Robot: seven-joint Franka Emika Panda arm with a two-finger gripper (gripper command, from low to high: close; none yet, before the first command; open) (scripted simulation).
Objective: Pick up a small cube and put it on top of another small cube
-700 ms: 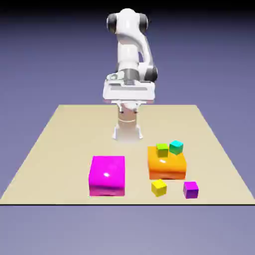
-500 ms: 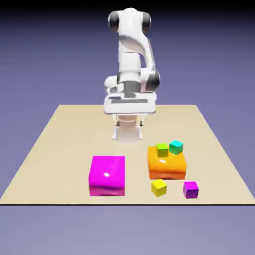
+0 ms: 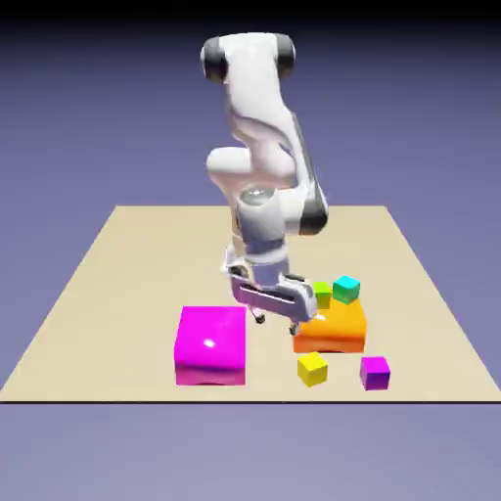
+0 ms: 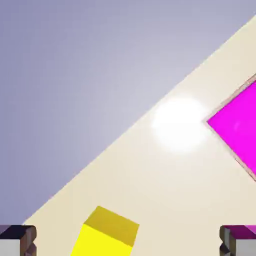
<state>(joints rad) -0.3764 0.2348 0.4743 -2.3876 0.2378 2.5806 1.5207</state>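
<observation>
The small yellow cube (image 3: 312, 368) lies on the tan table near its front edge, just in front of the orange block (image 3: 333, 330). The small purple cube (image 3: 374, 372) sits a short way toward the exterior view's right of it, apart from it. My gripper (image 3: 277, 324) hangs tilted above the table between the magenta block and the orange block, behind and above the yellow cube, open and empty. In the hand view the yellow cube (image 4: 105, 234) shows low between the two spread fingertips (image 4: 18, 240), left of middle, and the purple cube is out of view.
A big magenta block (image 3: 210, 344) stands toward the exterior view's left of the gripper; its corner (image 4: 239, 129) shows at the hand view's right. A lime-green cube (image 3: 321, 294) and a teal cube (image 3: 345, 288) rest on the orange block. The table's front edge (image 3: 245, 398) runs close by.
The arm has swung down and forward from high near its base to low between the two big blocks. The jaws stayed open. No cube has moved.
</observation>
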